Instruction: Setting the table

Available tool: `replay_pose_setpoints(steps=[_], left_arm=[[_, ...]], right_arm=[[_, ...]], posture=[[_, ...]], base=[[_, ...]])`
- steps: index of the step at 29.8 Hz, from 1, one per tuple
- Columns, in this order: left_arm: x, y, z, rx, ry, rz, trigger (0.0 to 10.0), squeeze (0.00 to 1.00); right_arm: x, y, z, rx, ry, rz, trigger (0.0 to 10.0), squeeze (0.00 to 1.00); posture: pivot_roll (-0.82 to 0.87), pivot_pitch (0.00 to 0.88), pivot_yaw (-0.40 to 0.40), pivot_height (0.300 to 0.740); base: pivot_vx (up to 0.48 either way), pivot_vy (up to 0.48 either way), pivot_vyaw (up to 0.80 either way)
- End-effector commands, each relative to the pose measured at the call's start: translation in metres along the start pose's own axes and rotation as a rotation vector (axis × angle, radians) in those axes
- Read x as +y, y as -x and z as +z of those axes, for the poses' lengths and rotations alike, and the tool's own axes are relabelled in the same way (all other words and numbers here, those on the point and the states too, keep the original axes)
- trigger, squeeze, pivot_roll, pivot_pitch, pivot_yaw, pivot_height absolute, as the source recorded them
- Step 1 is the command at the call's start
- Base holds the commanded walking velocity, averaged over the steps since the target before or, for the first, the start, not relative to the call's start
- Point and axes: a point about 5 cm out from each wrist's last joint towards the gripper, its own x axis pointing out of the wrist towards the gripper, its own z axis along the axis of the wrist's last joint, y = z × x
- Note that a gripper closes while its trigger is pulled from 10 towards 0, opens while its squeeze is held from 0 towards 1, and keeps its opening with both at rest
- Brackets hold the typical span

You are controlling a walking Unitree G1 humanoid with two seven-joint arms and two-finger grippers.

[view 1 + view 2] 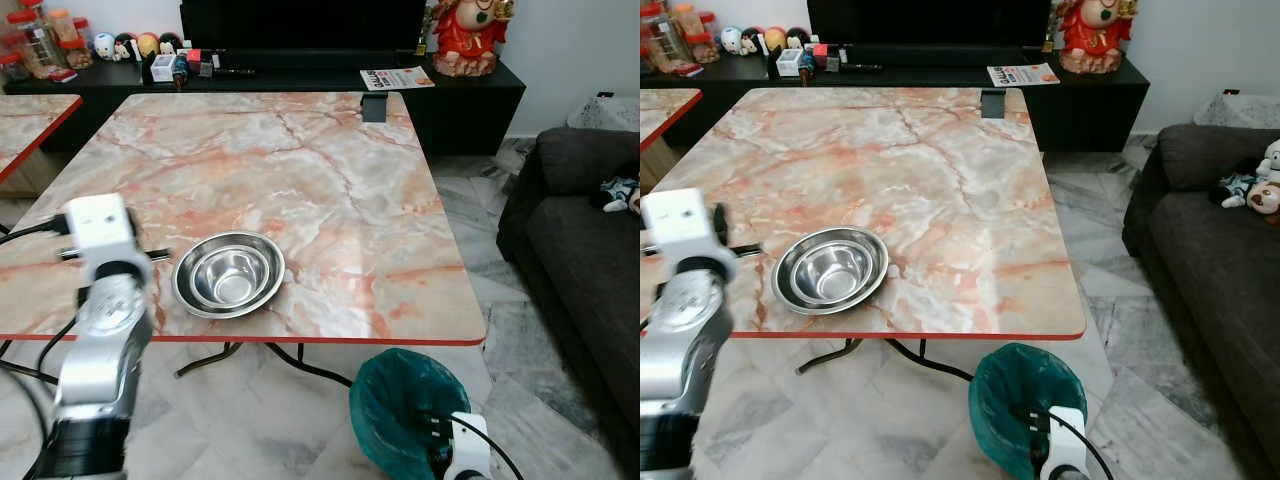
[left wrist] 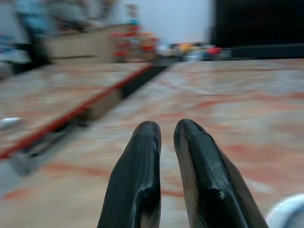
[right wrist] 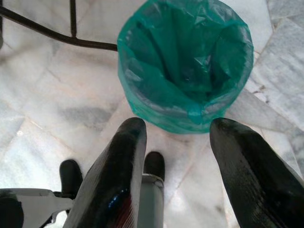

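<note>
On the near edge of the counter (image 1: 330, 200), toward the robot's left, sits a stack of steel bowls (image 1: 229, 273). It looks like two nested, one inside the other, though I can't be totally sure of the count. That's the only tableware out so far, so I'd say the table setting has barely started: the bowls are delivered but not spread out to places, and there are no plates, cups or cutlery anywhere on the top.

The left gripper (image 2: 166, 137) hovers over the counter just beside the bowls, jaws nearly pinched together with only a thin gap, holding nothing. The right gripper (image 3: 178, 137) hangs low by the robot's side above a bin lined with a green bag (image 1: 415, 405) on the floor, jaws spread wide and empty.

Surface is a glossy pink-orange marble-look top with a red rim, on folding black legs. A second counter of the same style (image 1: 30, 120) stands just off to the left. Behind is a long black TV cabinet (image 1: 300, 70) with jars, little figurines and boxes on it, a leaflet (image 1: 397, 77), and a big red figurine (image 1: 465, 35). A dark grey sofa (image 1: 590, 250) with a soft toy sits on the right, and the floor is pale marble tile.
</note>
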Motion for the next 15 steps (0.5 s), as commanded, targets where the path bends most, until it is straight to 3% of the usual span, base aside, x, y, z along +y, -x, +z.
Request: replay_pose_setpoints(steps=[1,5,8,11,12,13,15], left_arm=[[0.043,-0.003,-0.015,0.023,-0.126,0.188,10.0,0.0],[0.084,0.003,-0.027,-0.007,-0.358,0.312,10.0,0.0],[0.1,0.006,-0.035,0.001,-0.428,0.364,10.0,0.0],[0.141,0.025,-0.075,0.176,-0.54,0.466,10.0,0.0],[0.153,0.037,-0.102,0.306,-0.589,0.457,10.0,0.0],[0.153,0.037,-0.102,0.306,-0.589,0.457,10.0,0.0],[0.156,0.053,-0.14,0.484,-0.605,0.376,10.0,0.0]], right_arm=[[-0.001,0.0,0.002,-0.017,-0.016,-0.005,10.0,0.0],[-0.001,0.0,0.001,-0.013,-0.014,-0.003,10.0,0.0],[-0.001,0.0,0.0,-0.01,-0.01,-0.001,10.0,0.0],[0.001,0.001,-0.003,-0.004,-0.008,0.004,10.0,0.0],[0.002,0.001,-0.003,-0.003,-0.007,0.005,10.0,0.0],[0.002,0.001,-0.003,-0.003,-0.007,0.005,10.0,0.0],[0.003,0.001,-0.004,0.0,-0.006,0.006,10.0,0.0]], posture=[[0.06,0.032,0.016,0.74],[0.07,0.031,0.015,0.74],[0.07,0.031,0.015,0.74],[0.07,0.03,0.023,0.74],[0.07,0.027,0.025,0.74],[0.07,0.027,0.025,0.74],[0.07,0.011,0.034,0.74]], base=[[0.0,0.0,0.0],[0.0,0.0,0.0],[0.0,0.0,0.0],[0.0,0.0,0.0],[0.0,0.0,0.0],[0.0,0.0,0.0],[0.0,0.0,0.0]])
